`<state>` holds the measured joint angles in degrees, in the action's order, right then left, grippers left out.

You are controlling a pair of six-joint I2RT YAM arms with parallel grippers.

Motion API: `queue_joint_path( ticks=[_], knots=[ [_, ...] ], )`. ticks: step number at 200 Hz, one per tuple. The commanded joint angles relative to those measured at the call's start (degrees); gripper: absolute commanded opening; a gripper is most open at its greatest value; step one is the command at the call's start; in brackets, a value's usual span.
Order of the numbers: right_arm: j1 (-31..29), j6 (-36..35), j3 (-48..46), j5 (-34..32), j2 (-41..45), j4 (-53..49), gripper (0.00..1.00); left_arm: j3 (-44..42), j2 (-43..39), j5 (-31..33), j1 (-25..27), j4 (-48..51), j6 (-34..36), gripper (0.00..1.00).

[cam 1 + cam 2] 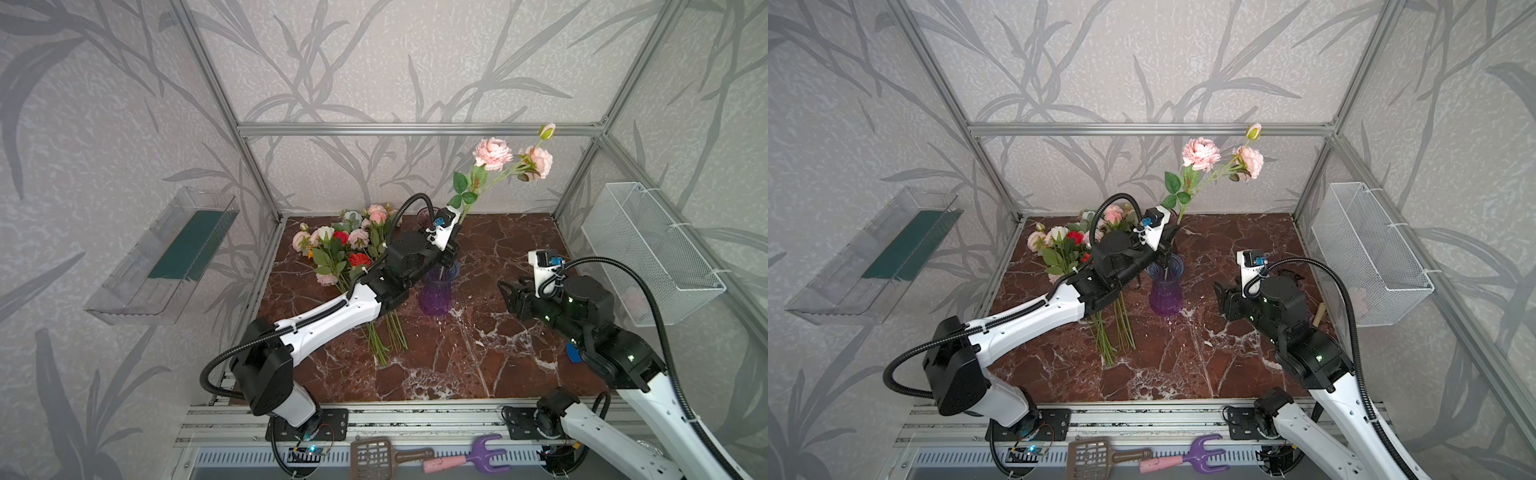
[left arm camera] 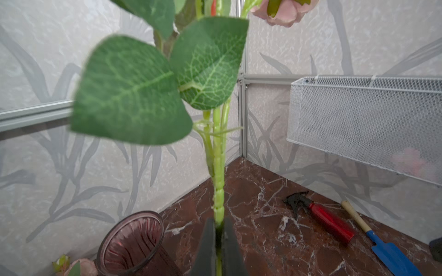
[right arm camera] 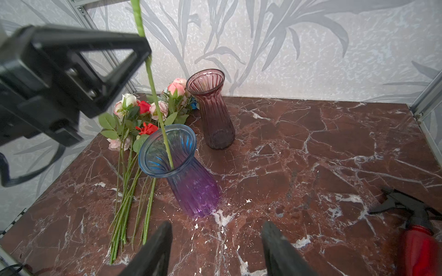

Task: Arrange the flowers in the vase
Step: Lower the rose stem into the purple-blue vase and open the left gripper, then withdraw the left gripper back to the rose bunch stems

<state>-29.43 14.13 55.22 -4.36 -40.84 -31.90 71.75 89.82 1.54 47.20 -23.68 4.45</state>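
Left wrist — stem (image 2: 218, 191) between fingers (image 2: 206, 249)

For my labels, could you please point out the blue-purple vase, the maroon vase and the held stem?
blue-purple vase (image 3: 196, 191), right wrist view, purple body.
maroon vase (image 3: 216, 114), right wrist view, ribbed body.
held stem (image 2: 218, 181), left wrist view, mid-stem.
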Motion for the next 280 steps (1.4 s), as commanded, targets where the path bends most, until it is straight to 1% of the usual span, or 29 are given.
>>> queue_joint_path(
  ticks=[1,19,31,76,99,116,132,147,165,180,189,199,227,257,269,280],
  knots=[
    [0.32,-2.38,-0.35,-1.77,-0.55,2.0,0.61,-2.61,-0.18,1.76,0.32,-5.23,-0.61,0.0],
    [0.67,-2.62,-1.02,-1.8,-0.01,1.33,0.62,-5.71,-0.47,3.15,1.04,-5.64,-3.46,0.0],
    [0.78,-2.15,-1.39,-0.93,0.64,1.27,0.62,-6.44,-0.66,2.65,1.27,-4.38,-5.49,0.0],
    [0.87,0.87,-0.38,2.38,4.16,-2.7,0.63,-7.43,-2.46,3.59,2.32,1.61,-7.36,0.0],
    [0.87,1.91,-0.73,2.62,6.81,-4.02,0.64,-9.6,-4.0,4.82,2.5,2.35,-8.21,0.04],
    [0.88,2.61,-0.6,2.69,8.41,-5.21,0.64,-11.21,-4.85,6.07,2.52,2.11,-8.96,0.05],
    [0.87,3.1,0.01,3.42,9.24,-6.45,0.64,-12.15,-5.81,5.89,2.64,2.19,-9.24,0.08],
    [0.87,3.26,0.94,4.34,9.3,-7.76,0.64,-11.74,-6.38,5.95,2.64,4.26,-9.55,0.09],
    [0.87,3.27,2.32,5.6,8.86,-9.16,0.65,-12.04,-6.83,6.02,2.67,5.11,-9.37,0.15],
    [0.87,3.45,3.36,5.94,8.68,-10.17,0.67,-12.41,-7.09,6.0,2.71,5.88,-9.15,0.18],
    [0.89,3.55,3.61,6.1,8.96,-10.57,0.68,-12.63,-7.35,6.18,2.73,6.28,-9.69,0.21],
    [0.87,3.47,3.83,6.22,9.24,-11.01,0.68,-12.97,-8.0,6.52,2.72,6.69,-10.04,0.21],
    [0.87,2.73,4.24,6.47,9.6,-12.49,0.69,-15.14,-11.89,8.33,2.72,6.46,-11.35,0.24],
    [0.89,1.95,5.68,9.03,8.72,-13.54,0.68,-16.57,-16.62,9.75,2.75,7.86,-11.87,0.26],
    [0.87,2.04,6.21,10.24,8.54,-13.76,0.68,-16.78,-18.68,10.68,2.77,8.9,-12.28,0.29],
    [0.87,2.4,6.06,11.15,8.42,-13.6,0.68,-17.34,-21.12,12.46,2.74,10.21,-13.47,0.33]
  ],
)
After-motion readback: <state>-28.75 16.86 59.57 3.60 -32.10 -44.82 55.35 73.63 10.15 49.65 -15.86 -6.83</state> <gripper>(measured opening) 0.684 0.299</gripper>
